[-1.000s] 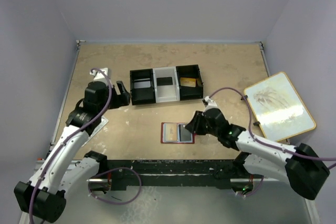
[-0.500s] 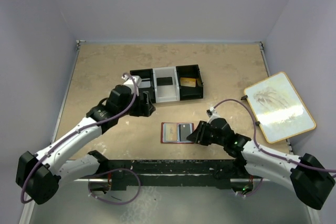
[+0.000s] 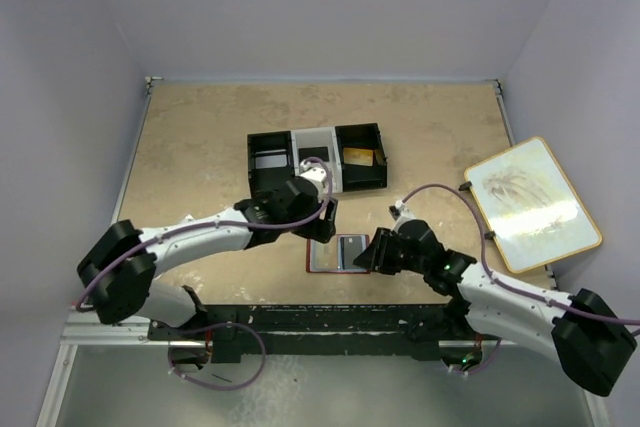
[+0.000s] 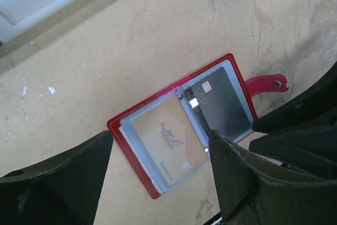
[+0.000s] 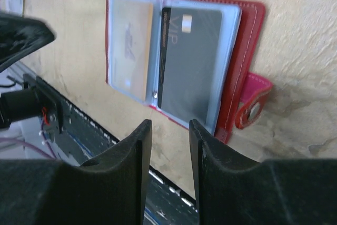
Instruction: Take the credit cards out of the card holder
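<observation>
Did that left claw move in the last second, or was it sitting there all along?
Yes. The left gripper swung rightward, from beside the left end of the tray to just in front of it, over the card holder.

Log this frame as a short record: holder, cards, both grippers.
card holder: open flat on the table
credit cards: tan card and dark card, both tucked in the holder
left gripper: open, above the holder
right gripper: jaws narrowly apart, nothing between them, at the holder's edge
task: no card out yet
</observation>
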Robot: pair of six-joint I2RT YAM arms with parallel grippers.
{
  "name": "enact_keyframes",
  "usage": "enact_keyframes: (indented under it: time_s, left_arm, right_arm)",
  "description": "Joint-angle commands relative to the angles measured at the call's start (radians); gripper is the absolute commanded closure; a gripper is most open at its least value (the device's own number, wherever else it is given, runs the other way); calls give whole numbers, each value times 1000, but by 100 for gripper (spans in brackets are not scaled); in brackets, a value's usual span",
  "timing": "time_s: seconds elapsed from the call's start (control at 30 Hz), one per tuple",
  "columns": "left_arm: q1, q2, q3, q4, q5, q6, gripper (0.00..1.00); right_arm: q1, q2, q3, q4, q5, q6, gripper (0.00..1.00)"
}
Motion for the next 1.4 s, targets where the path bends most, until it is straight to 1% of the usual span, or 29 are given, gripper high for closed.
enact_keyframes:
  time_s: [0.0,0.13,0.2,0.4,0.53,0.6,0.7,0.8,0.9,1.07,1.2,1.37]
  left_arm:
    - [-44,89,75,78,-41,56,29]
    - [-54,167,87,131,-81,76,29]
    - [-54,201,105,141,-103,92,28]
    - [-54,296,174,119,-102,137,28]
    - [-54,306,158,121,-90,140,28]
    - [-54,302,137,126,-81,134,28]
    - [-54,286,87,141,-67,114,29]
    - [-54,249,29,174,-53,80,30]
    - [-54,212,-39,226,-32,46,30]
    - [-55,175,-105,262,7,6,34]
    - [-63,110,-166,290,23,-37,36]
    - [-104,52,-252,341,19,-120,37]
  right_arm:
    - [4,-89,-74,70,-100,26,62]
    - [3,-170,-107,33,-126,20,61]
    - [3,-178,-121,22,-173,18,60]
    - [2,-89,-109,21,-186,2,59]
    - [2,-17,-99,60,-164,32,59]
    - [2,23,-95,86,-152,47,58]
    - [2,66,-75,80,-88,74,58]
    - [-5,85,-62,80,-13,105,57]
    - [-27,99,-57,127,11,104,55]
    - [-78,173,-14,144,2,40,55]
    - [-88,250,32,186,-25,-25,55]
    - [-87,355,121,189,-65,-127,56]
